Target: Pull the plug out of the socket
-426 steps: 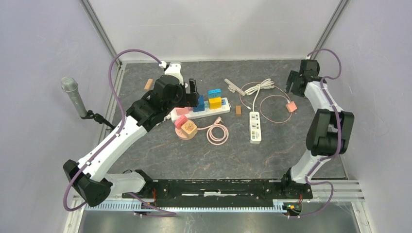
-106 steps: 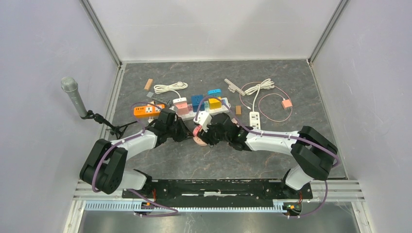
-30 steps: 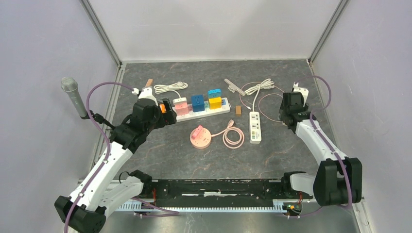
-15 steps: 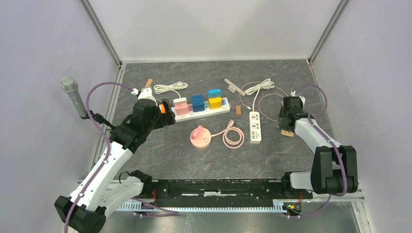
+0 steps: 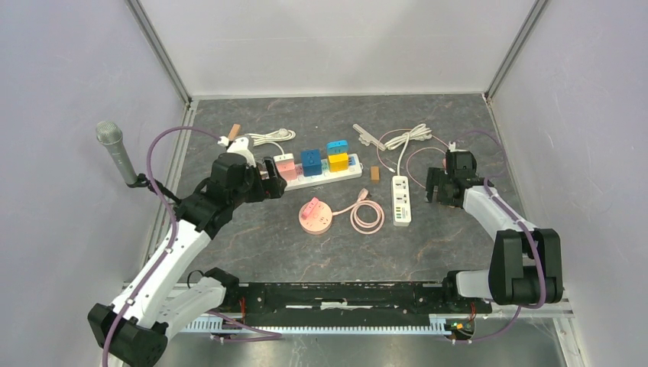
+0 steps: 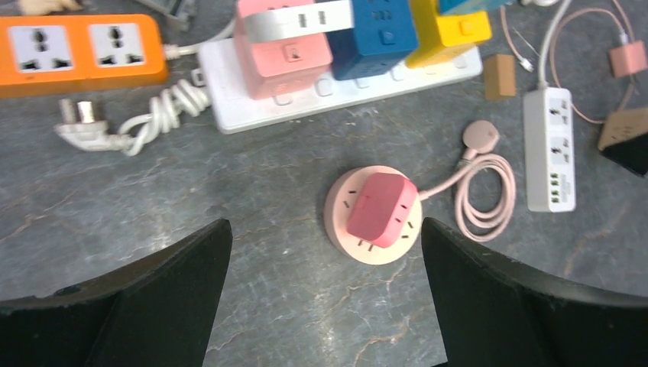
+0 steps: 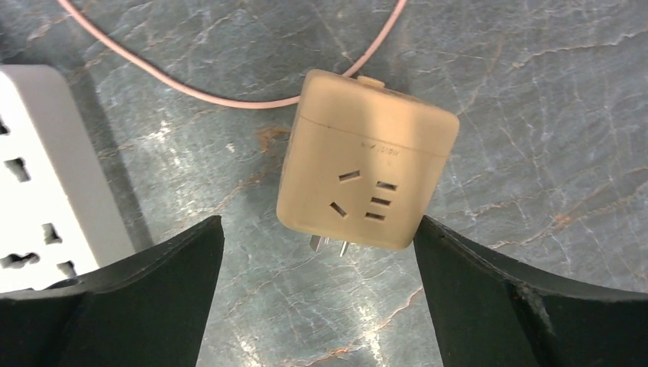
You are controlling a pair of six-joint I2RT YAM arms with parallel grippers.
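Observation:
A round pink socket (image 5: 324,223) lies mid-table with a pink-red cube plug (image 5: 312,207) seated on it; both show in the left wrist view, socket (image 6: 336,223) and plug (image 6: 382,209). My left gripper (image 5: 272,177) is open and empty, up and to the left of the socket (image 6: 324,237). A tan cube plug (image 7: 367,183) lies loose on the table with its prongs showing and a thin pink cord behind it. My right gripper (image 7: 318,225) is open and hovers over it at the right side (image 5: 439,187). The top view hides the tan cube.
A white power strip (image 5: 348,171) carries pink, blue and yellow adaptors. An orange strip (image 6: 80,47) and a loose white plug lie left of it. A small white strip (image 5: 401,200) lies beside my right gripper. A coiled pink cable (image 5: 367,216) lies right of the round socket. A microphone (image 5: 111,141) stands far left.
The right gripper has let the tan cube down on the table and turned over it, hiding it from above. The left gripper has shifted slightly right, off the orange strip.

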